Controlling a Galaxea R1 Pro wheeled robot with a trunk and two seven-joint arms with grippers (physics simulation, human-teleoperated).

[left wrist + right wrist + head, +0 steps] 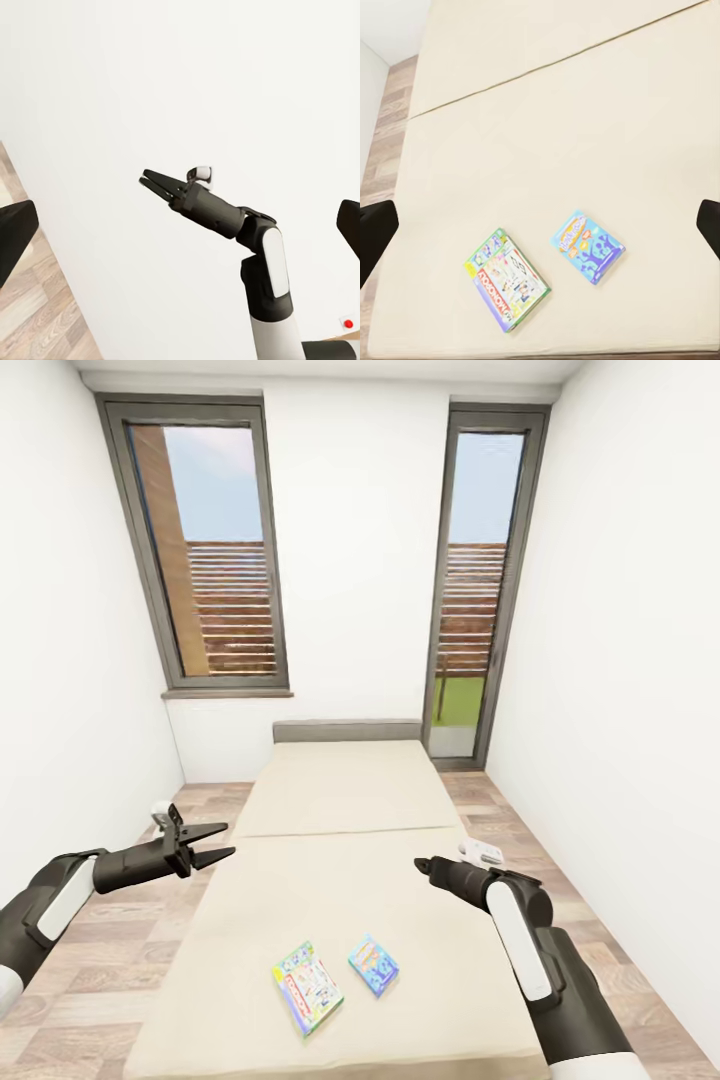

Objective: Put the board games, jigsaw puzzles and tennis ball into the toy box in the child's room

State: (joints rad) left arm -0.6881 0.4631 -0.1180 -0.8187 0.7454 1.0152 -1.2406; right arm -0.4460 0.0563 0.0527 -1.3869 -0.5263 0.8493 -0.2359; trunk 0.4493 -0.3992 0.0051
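Observation:
Two board games lie flat near the foot of the beige bed (340, 800). The larger white-green-red one (307, 987) (507, 279) is to the left of the smaller blue one (374, 964) (587, 245). My left gripper (228, 838) hangs open over the bed's left edge. My right gripper (420, 864) (150, 181) hovers above the mattress, beyond the games. Its dark fingers (375, 232) stand wide apart with nothing between them. The table, toy box, jigsaw puzzles and tennis ball are out of view.
Strips of wood-plank floor (130, 920) run along both sides of the bed between white walls. A grey headboard (347, 731) and two tall dark-framed windows (215, 550) stand at the far end. A red wall button (347, 323) is on the wall.

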